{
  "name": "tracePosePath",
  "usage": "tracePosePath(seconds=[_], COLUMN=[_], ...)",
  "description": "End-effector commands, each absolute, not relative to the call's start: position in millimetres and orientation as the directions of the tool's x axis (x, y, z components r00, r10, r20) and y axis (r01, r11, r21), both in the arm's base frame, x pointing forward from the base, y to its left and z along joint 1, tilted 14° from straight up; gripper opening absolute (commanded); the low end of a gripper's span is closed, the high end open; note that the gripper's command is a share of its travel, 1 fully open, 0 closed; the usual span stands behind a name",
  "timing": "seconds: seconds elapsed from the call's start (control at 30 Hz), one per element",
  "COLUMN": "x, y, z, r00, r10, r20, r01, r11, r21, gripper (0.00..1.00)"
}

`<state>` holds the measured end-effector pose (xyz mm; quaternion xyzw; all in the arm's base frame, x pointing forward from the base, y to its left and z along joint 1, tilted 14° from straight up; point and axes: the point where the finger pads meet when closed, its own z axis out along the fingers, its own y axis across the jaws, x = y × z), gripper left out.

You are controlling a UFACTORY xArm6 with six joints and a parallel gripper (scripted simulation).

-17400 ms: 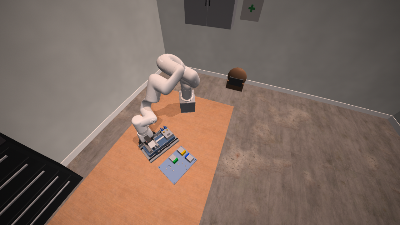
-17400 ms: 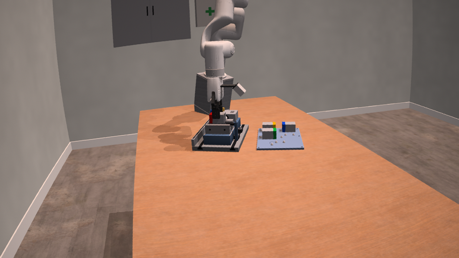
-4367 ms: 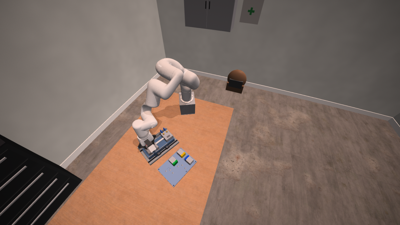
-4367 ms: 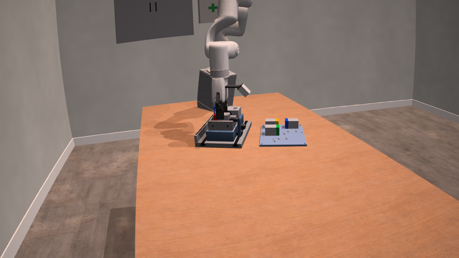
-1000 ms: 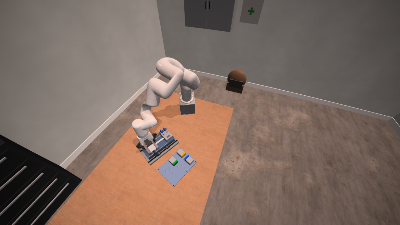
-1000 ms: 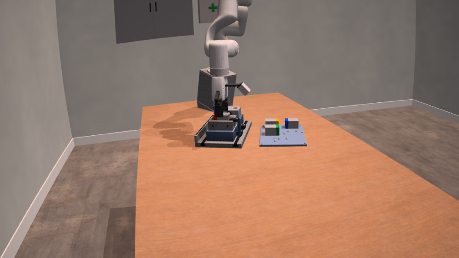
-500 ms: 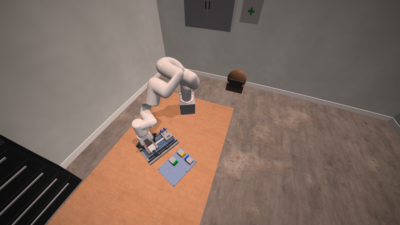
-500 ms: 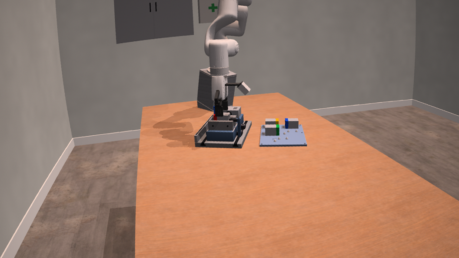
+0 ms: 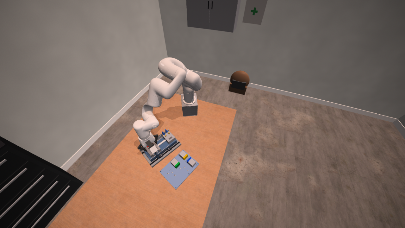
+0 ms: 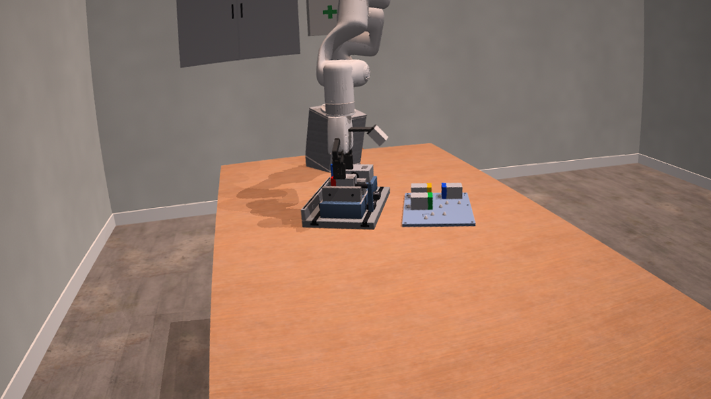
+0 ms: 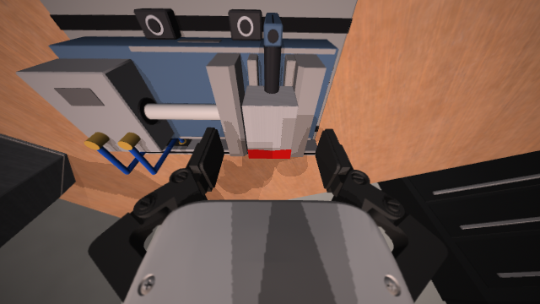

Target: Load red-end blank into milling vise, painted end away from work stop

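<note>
- The gripper (image 11: 270,154) was seen fully open, holding nothing, above the vise (image 11: 177,72).
- The red-ended block (image 11: 269,122) was seated between the jaws.
- An orange wooden table (image 10: 422,323) was flanked by grey walls (image 10: 511,58).

Even, sharp; soft shadows (edges perhaps bowed).
</note>
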<state>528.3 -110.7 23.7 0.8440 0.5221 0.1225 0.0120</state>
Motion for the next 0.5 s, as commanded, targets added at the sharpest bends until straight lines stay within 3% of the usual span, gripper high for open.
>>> tracePosePath(seconds=[0.0,0.47], x=[529.5,528.9], y=[-111.2,-111.5], z=[25.6,28.4], r00=[0.424,0.424], r10=[0.884,0.884], r20=[0.195,0.195], r01=[0.878,0.878], r11=[-0.455,-0.455], r21=[0.152,0.152], gripper=[1.00,1.00])
